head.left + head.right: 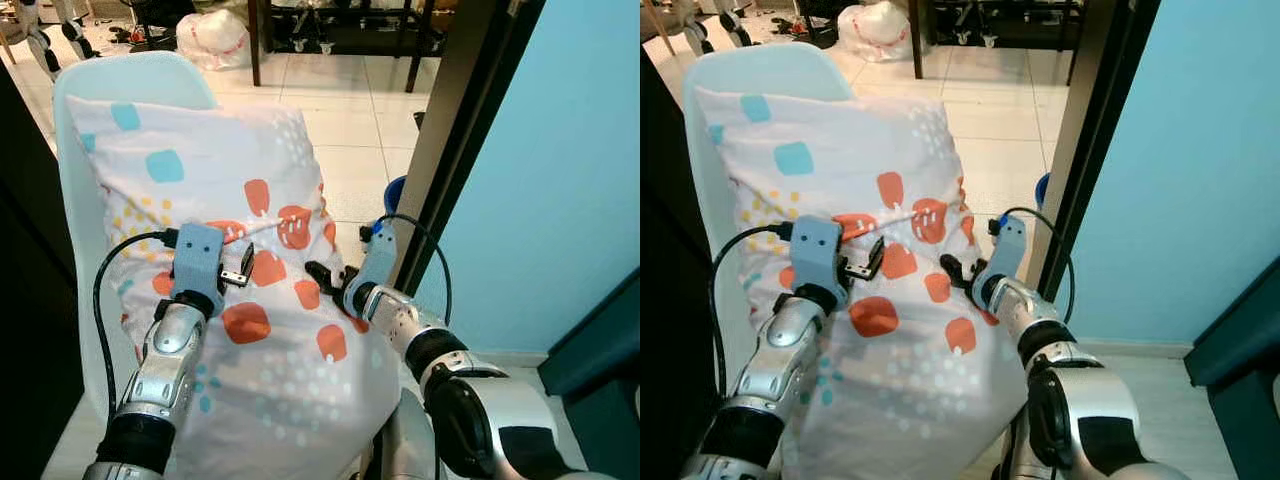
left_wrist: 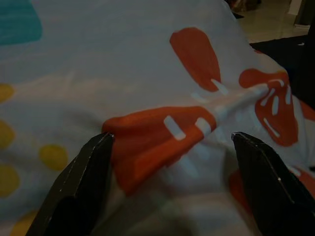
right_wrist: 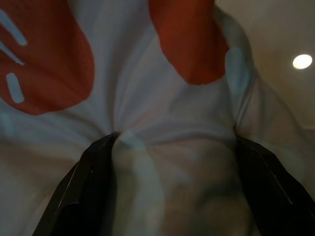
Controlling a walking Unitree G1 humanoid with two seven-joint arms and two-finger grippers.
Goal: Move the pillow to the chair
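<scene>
Both silver arms reach forward and up, bent at the elbows. The left pincer (image 1: pixel 243 268) and the right pincer (image 1: pixel 322 273) each press into the front of the pillow (image 1: pixel 210 170), fingers spread wide with cloth bunched between them; whether either truly grips it is hard to tell. The pillow stands upright on the white chair (image 1: pixel 130 70), leaning on its backrest. Just right of it stands a dark door frame (image 1: pixel 455 130), with tiled floor (image 1: pixel 340 110) beyond.
</scene>
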